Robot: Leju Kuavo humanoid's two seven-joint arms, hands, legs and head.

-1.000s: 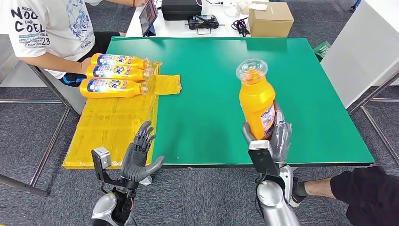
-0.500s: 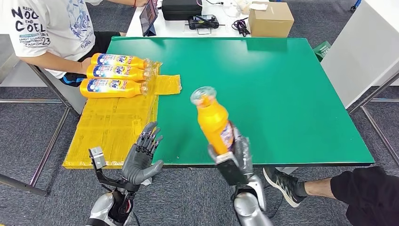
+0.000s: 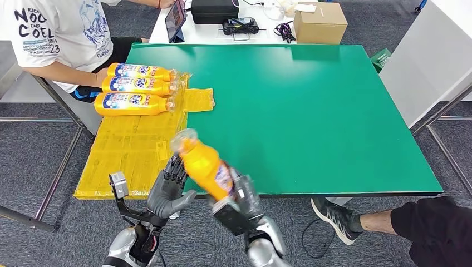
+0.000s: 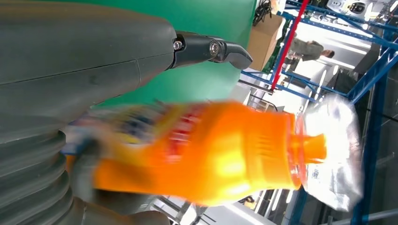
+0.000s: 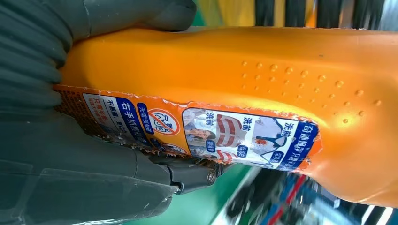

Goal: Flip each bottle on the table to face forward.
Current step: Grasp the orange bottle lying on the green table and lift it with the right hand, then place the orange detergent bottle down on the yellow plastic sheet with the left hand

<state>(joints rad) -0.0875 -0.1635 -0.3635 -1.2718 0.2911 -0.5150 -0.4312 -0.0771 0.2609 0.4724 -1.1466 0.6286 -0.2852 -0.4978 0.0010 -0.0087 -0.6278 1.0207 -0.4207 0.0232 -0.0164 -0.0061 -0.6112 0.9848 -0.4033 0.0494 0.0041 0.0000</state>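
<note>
Table (image 3: 334, 111), green-topped, carries three orange bottles (image 3: 136, 88) lying side by side at its far left on yellow sheeting (image 3: 128, 150). A fourth bottle (image 3: 206, 167) hangs above the near edge, gripped low on its body by the right hand (image 3: 242, 194). It looks rigid, glossy and probably slippery; mid-body seems the safest hold. The left hand (image 3: 167, 186) waits just left of it, fingers spread, holding nothing.

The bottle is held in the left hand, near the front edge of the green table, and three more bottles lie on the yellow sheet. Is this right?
Not quite: the head view shows the right hand holding the bottle. The left hand beside it is open. The rest is right.
</note>
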